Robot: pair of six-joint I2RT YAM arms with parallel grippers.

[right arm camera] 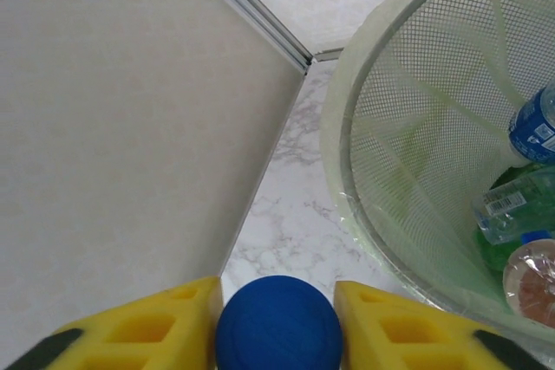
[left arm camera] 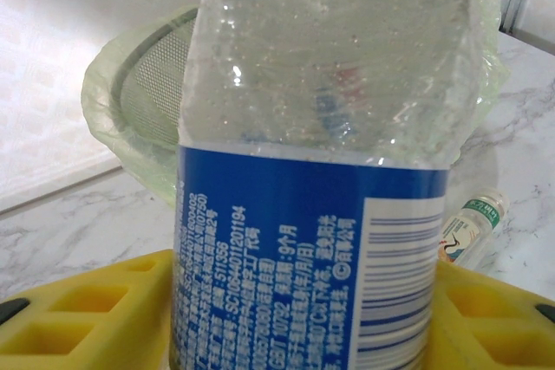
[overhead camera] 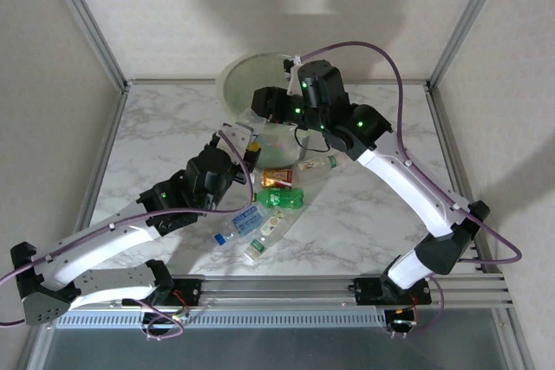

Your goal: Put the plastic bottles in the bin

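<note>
My left gripper (left arm camera: 303, 309) is shut on a clear bottle with a blue label (left arm camera: 312, 240), held upright close to the camera. From above, this gripper (overhead camera: 245, 146) hangs just in front of the pale-green bin (overhead camera: 236, 75). My right gripper (right arm camera: 277, 305) is closing on a bottle's blue cap (right arm camera: 277, 327), beside the bin's left rim (right arm camera: 347, 127). In the top view it (overhead camera: 263, 103) is over the bin. Inside the bin lie a blue-labelled bottle (right arm camera: 536, 127), a green bottle (right arm camera: 512, 205) and a clear one (right arm camera: 531, 279).
Loose bottles lie on the marble table between the arms: a brown-labelled one (overhead camera: 279, 178), a green one (overhead camera: 282, 199), a clear green-capped one (overhead camera: 319, 163), a blue-labelled one (overhead camera: 238, 227) and a white-labelled one (overhead camera: 264, 240). Metal frame posts (overhead camera: 95, 32) edge the table.
</note>
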